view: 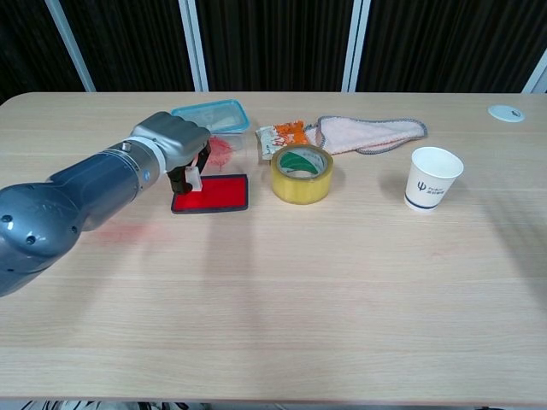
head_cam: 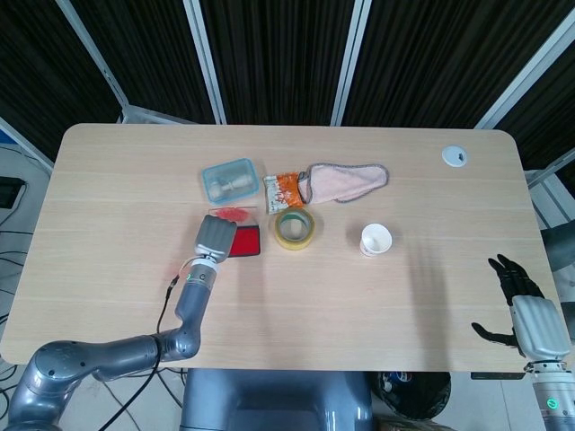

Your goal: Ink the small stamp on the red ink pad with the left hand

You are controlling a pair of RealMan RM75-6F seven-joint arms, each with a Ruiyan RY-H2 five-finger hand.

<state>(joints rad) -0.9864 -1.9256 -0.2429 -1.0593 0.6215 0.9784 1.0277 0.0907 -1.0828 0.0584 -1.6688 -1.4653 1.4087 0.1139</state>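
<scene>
My left hand (view: 173, 143) (head_cam: 215, 237) grips the small stamp (view: 194, 178), a pale block showing under its fingers. The stamp hangs over the left part of the red ink pad (view: 215, 193) (head_cam: 246, 242), at or just above the red surface; I cannot tell whether they touch. In the head view the hand hides the stamp and the pad's left half. My right hand (head_cam: 526, 310) is at the table's near right corner, off the edge, fingers spread and holding nothing.
A yellow tape roll (view: 301, 172) stands right of the pad. Behind are a clear blue-rimmed container (view: 209, 116), an orange snack packet (view: 285, 135) and a pink cloth (view: 367, 133). A paper cup (view: 432, 178) stands further right, and a white disc (view: 506, 113) lies at the far right.
</scene>
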